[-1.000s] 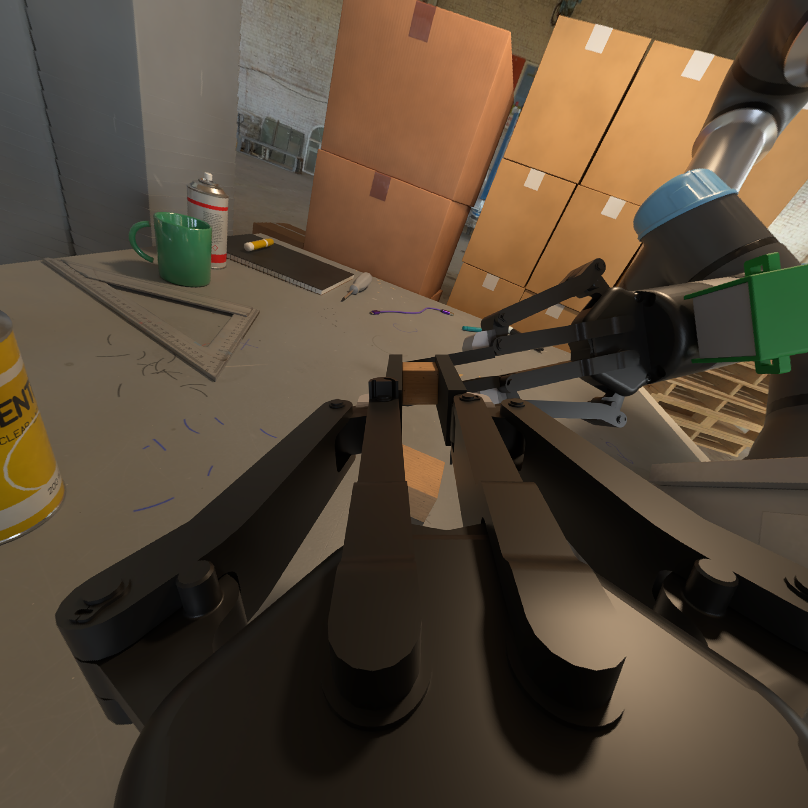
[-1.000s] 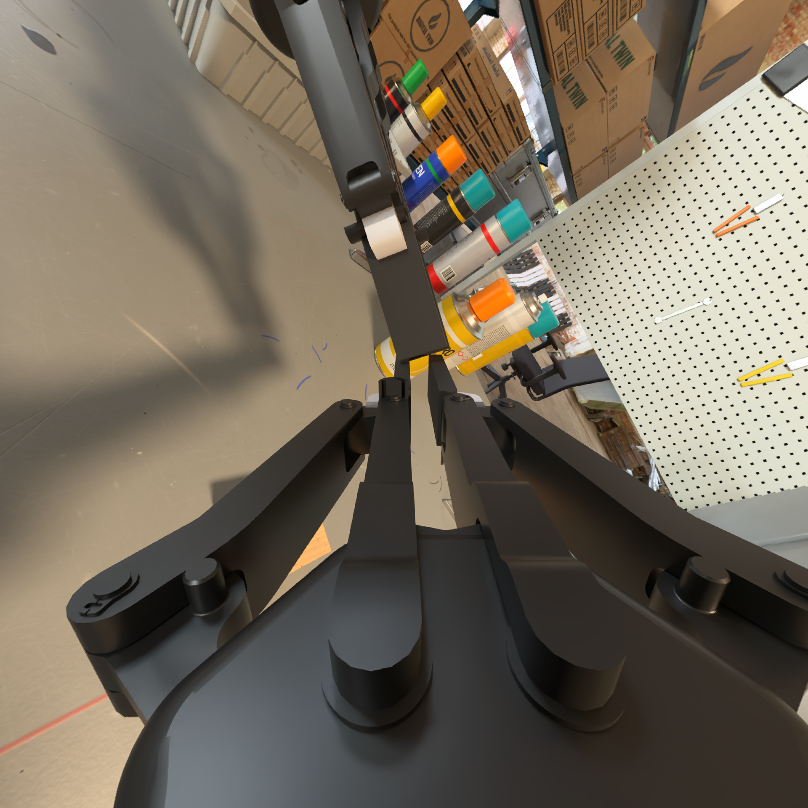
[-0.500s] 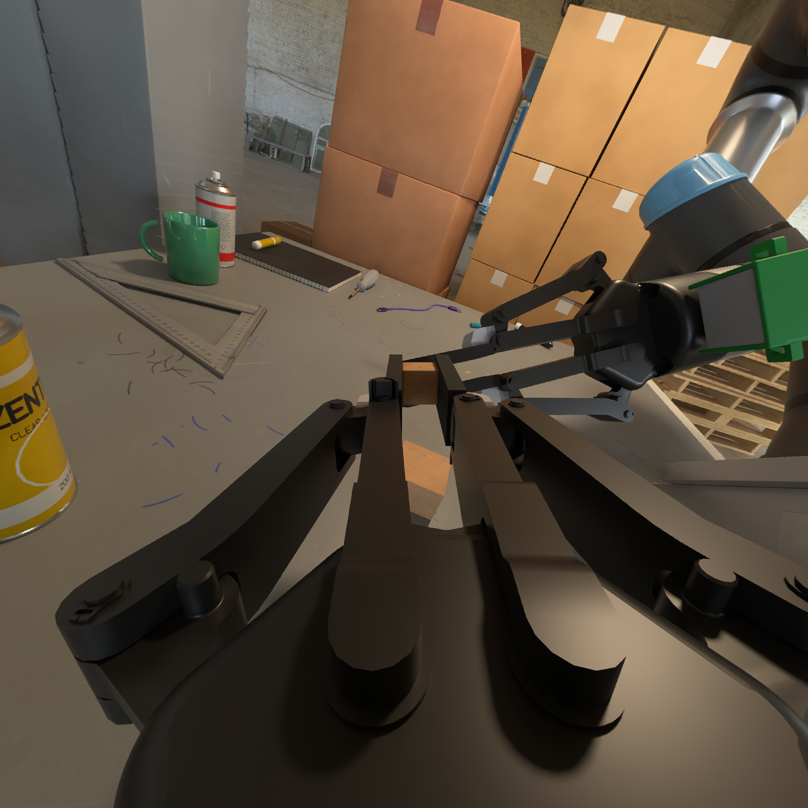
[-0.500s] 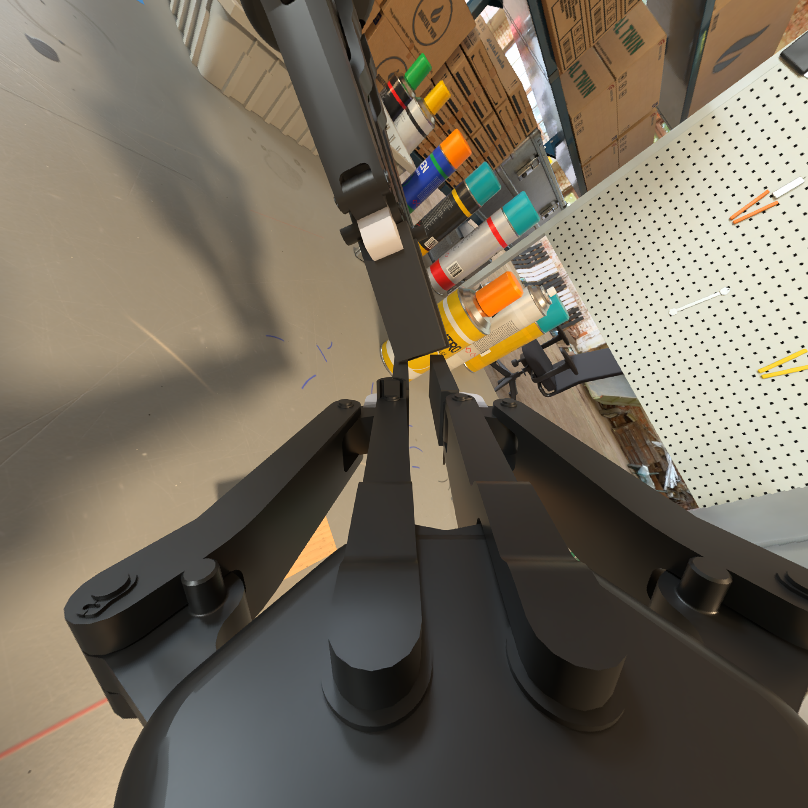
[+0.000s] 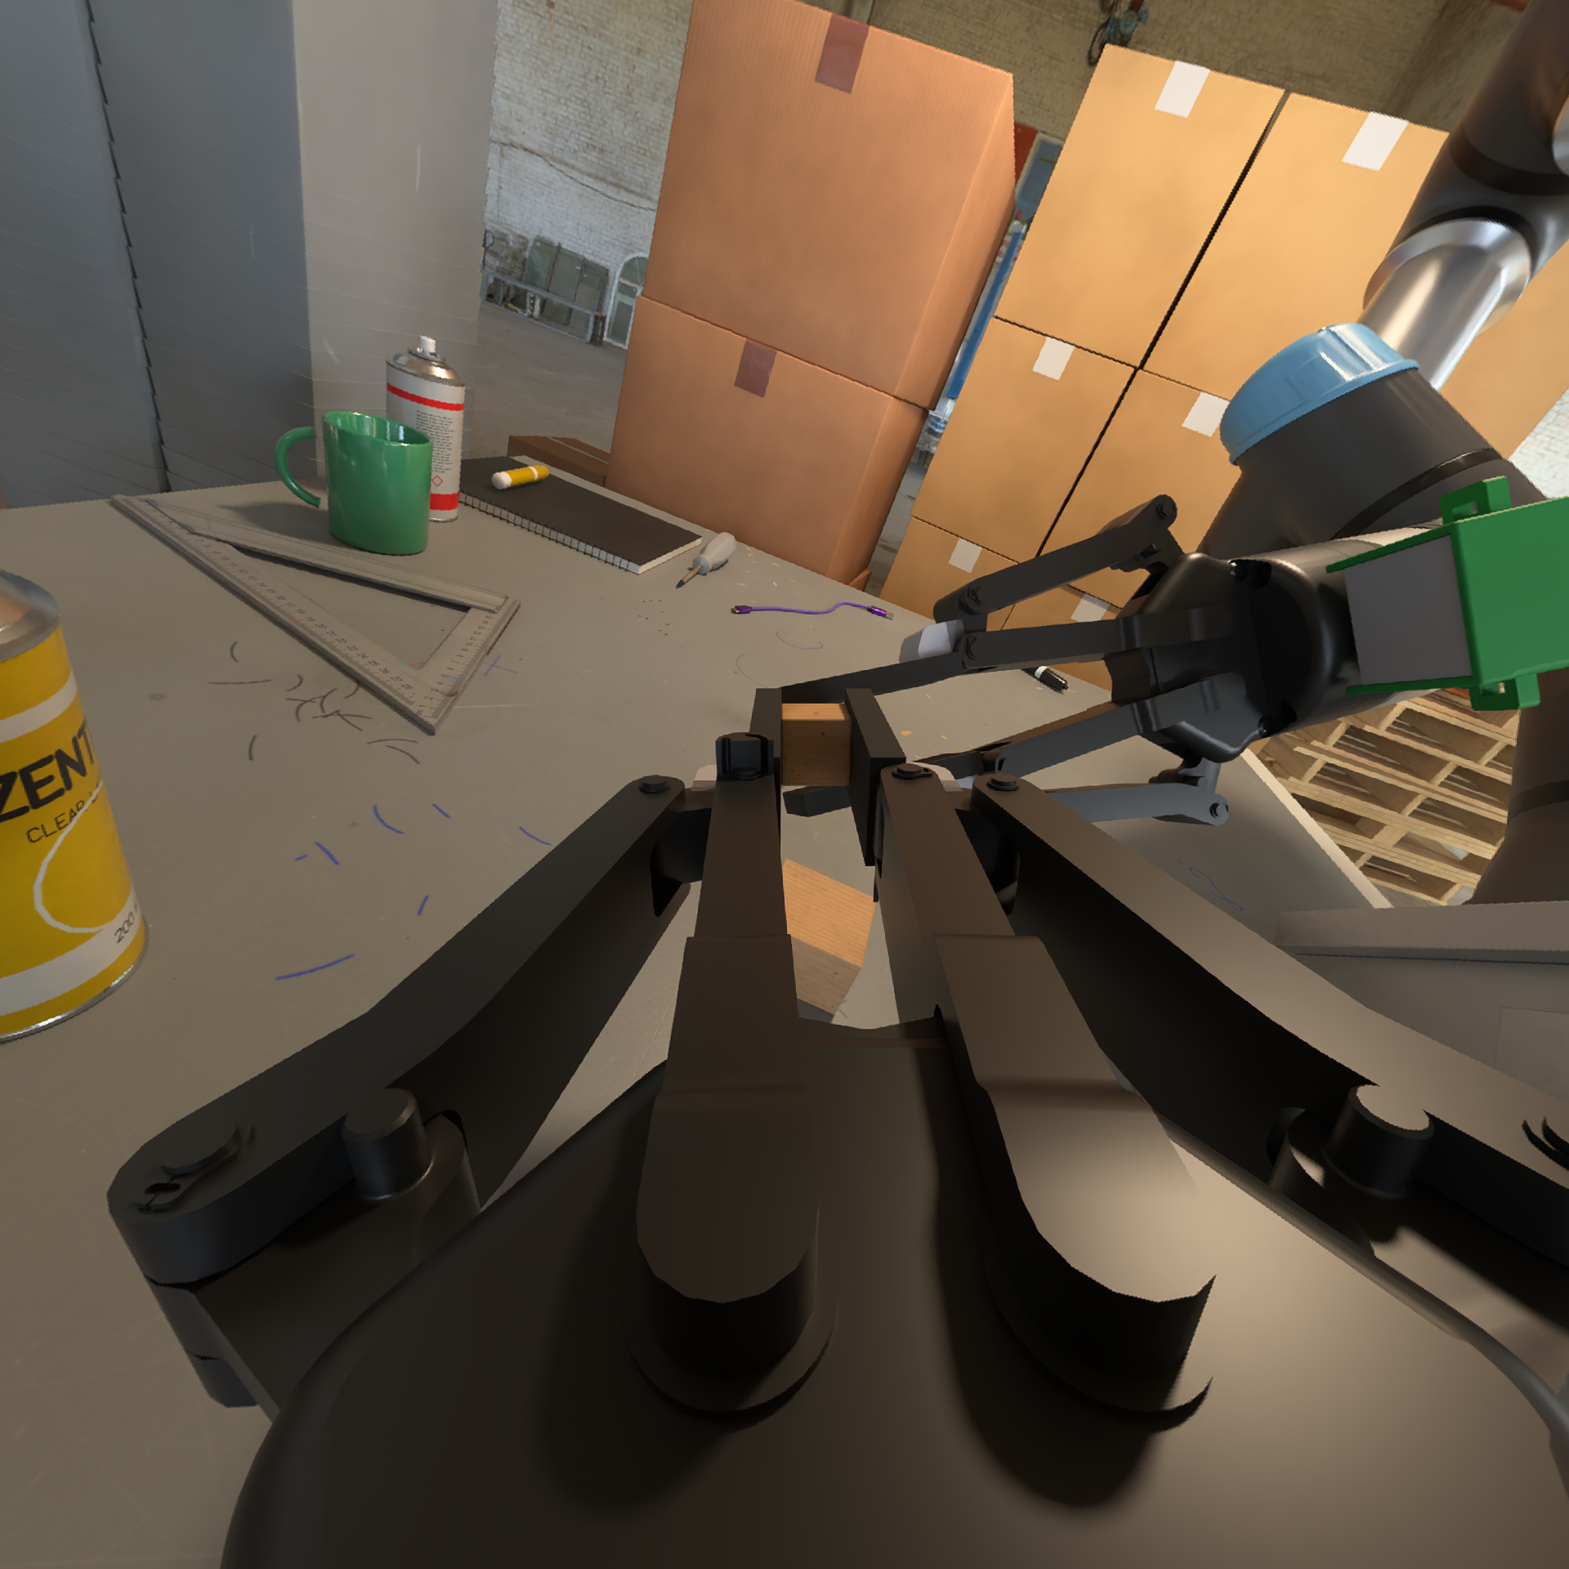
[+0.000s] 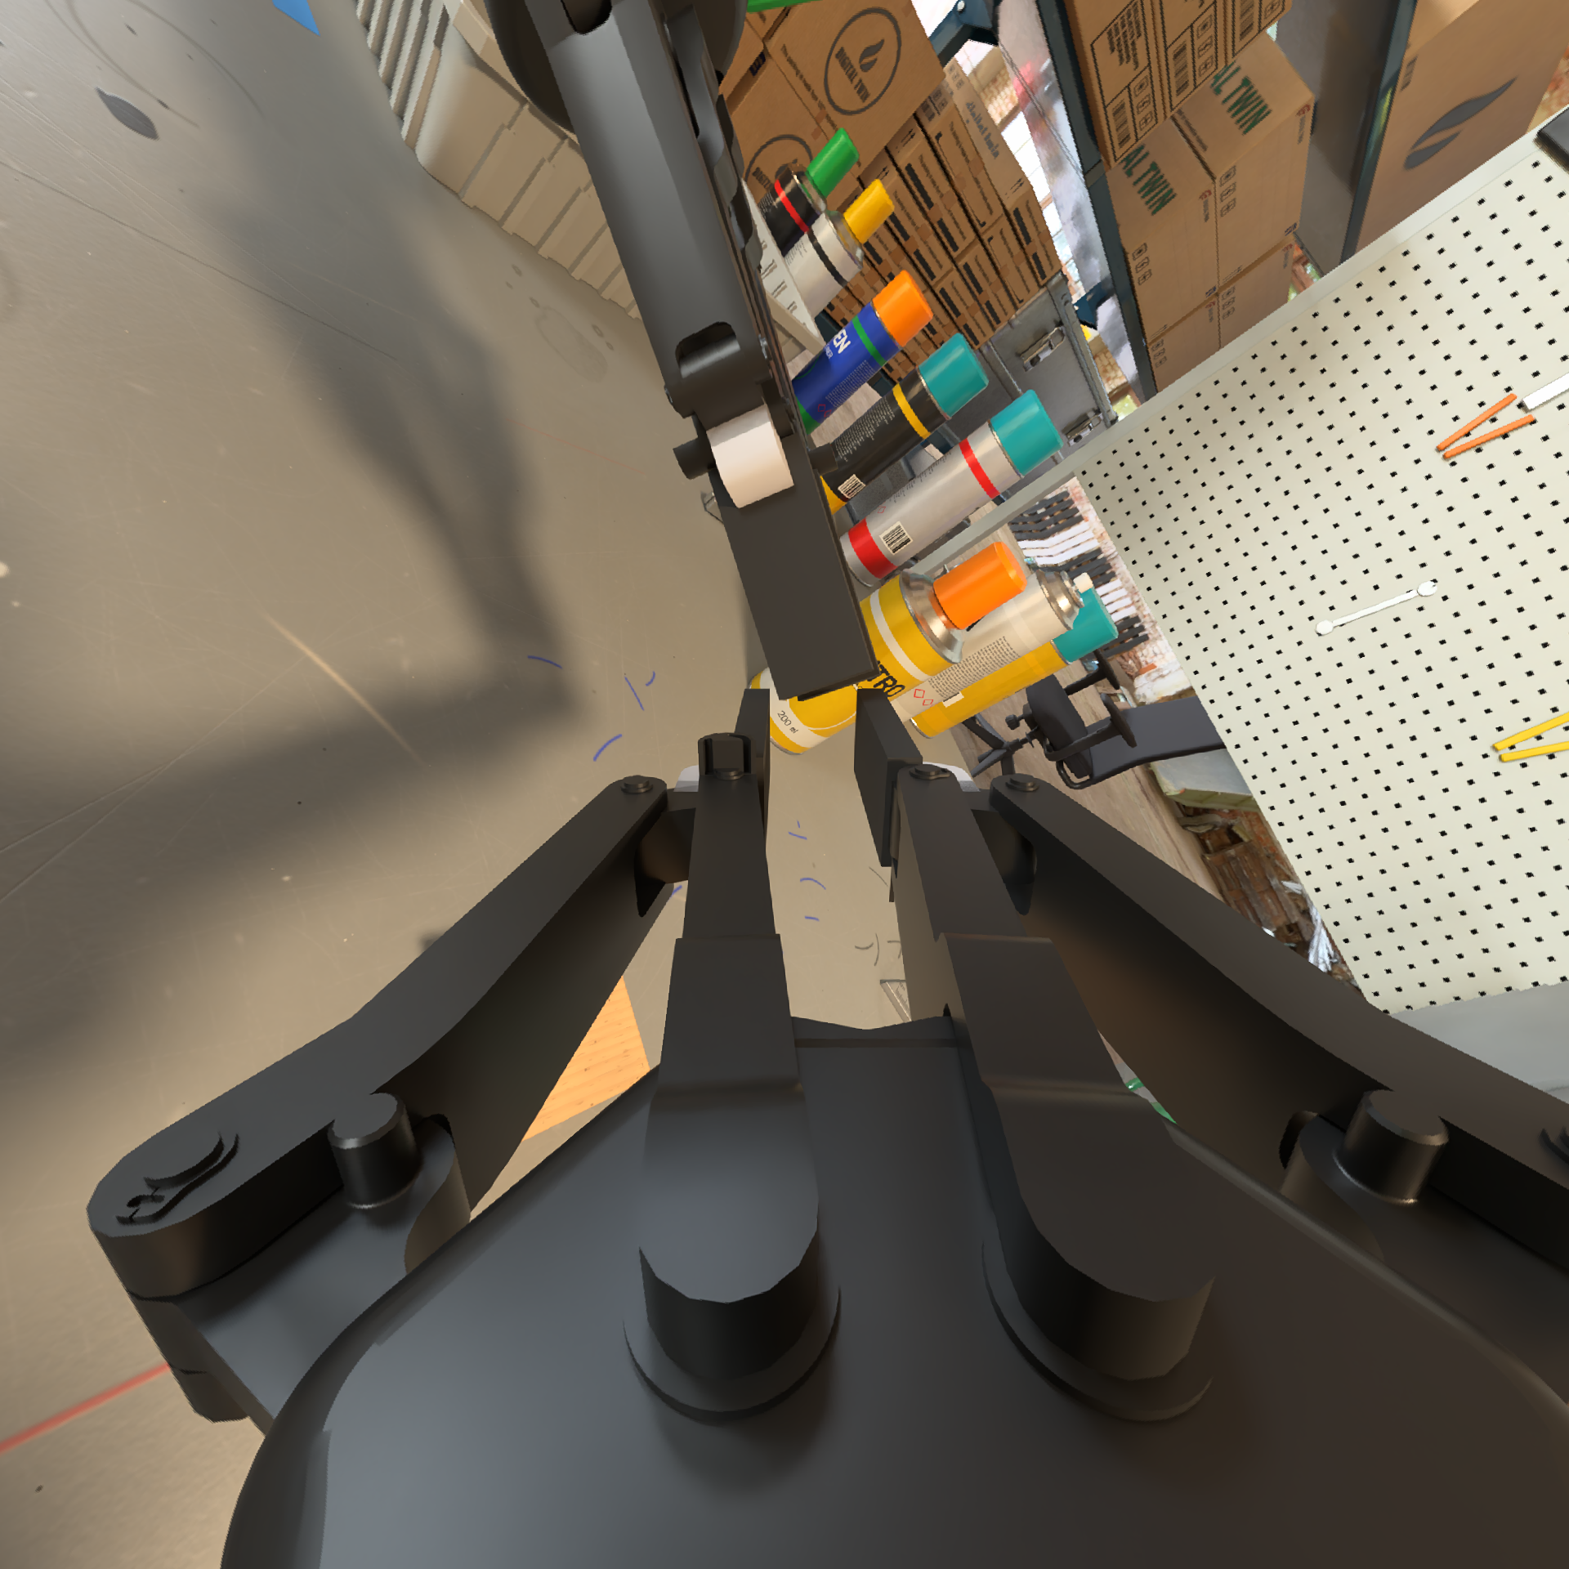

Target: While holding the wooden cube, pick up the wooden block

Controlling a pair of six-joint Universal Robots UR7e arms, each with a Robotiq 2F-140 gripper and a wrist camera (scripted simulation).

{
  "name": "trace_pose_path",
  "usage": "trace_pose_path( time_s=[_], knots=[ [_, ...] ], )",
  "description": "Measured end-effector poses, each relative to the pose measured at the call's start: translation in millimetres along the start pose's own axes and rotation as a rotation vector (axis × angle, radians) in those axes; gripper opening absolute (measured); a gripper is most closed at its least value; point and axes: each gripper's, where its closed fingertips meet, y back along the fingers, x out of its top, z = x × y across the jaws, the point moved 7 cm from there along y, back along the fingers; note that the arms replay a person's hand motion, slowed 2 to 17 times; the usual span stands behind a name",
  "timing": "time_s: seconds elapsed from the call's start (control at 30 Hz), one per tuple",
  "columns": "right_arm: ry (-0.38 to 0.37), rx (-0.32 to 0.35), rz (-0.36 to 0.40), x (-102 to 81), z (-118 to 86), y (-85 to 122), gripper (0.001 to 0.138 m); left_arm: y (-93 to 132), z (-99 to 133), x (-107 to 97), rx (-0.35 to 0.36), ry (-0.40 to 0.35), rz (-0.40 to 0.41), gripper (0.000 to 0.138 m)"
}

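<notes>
left gripper [image 5: 813,737]: clenched on the wooden cube [image 5: 815,740], which sits between its fingertips, off the table [image 5: 594,764].
wooden cube: light wood, top and near face showing, pinched on both sides by the dark pads.
wooden block [image 5: 822,930]: flat on the table below the left gripper's fingers, seen through the gap between them; a further strip shows in the right wrist view [image 6: 594,1061] under that tool's left linkage.
right gripper [image 6: 811,705]: fingers drawn close with a narrow gap; nothing seen between them in its own view. in the left wrist view its fingertips [image 5: 815,692] reach in from the right, just behind the cube; whether they touch it cannot be told.
left of the left gripper: yellow can [image 5: 51,832], near; farther off a metal set square [image 5: 340,611], a green mug [image 5: 378,480] and a spray can [image 5: 429,424] just behind the mug.
ahead of the left gripper: black notebook [image 5: 586,518], a small screwdriver [image 5: 709,556], a purple cable [image 5: 811,610].
ahead of the right gripper: row of spray cans [image 6: 934,475], pegboard [image 6: 1316,594] to the right.
</notes>
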Motion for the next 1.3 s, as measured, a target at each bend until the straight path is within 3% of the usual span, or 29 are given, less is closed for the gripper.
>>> trace_pose_path(
  time_s=[0.5, 0.87, 1.1, 1.3],
  knots=[
    [0.002, 0.012, -0.02, -8.1, 6.1, 3.0, 0.027, 5.6, -5.8, 0.7, 0.008, 0.007, 0.002, 0.02],
    [-0.093, 0.017, -0.044, -24.0, 27.8, 14.5, 0.026, 7.5, -9.1, -3.2, 0.016, -0.003, -0.018, 0.02],
    [-0.178, 0.079, -0.07, -43.7, 39.0, 24.3, 0.038, 7.1, -12.8, -6.3, 0.018, -0.005, -0.033, 0.02],
    [-0.208, 0.195, -0.116, -65.7, 36.3, 31.4, 0.047, 5.2, -16.3, -9.3, 0.014, -0.006, -0.04, 0.02]
  ],
)
